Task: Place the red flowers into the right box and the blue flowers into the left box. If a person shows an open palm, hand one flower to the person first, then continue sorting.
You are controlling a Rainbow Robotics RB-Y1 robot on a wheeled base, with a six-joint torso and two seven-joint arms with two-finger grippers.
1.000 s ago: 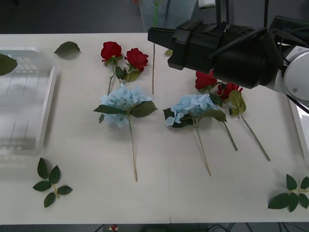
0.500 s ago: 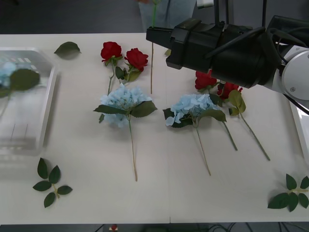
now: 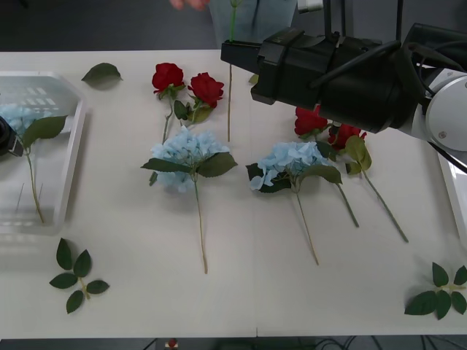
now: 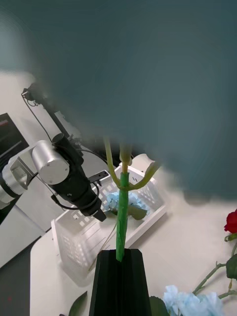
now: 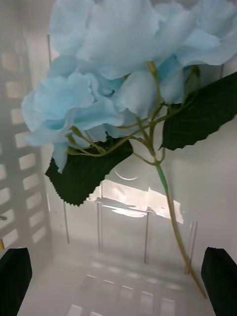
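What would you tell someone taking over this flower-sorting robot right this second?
Left gripper: open over the left box; one blue flower lies inside.
Right gripper: shut on a green stem, raised at the table's far edge near a person; the flower's head is hidden.
Done: one blue boxed.
Left: two blue flowers and four red flowers lie on the table; reds go to the right box.
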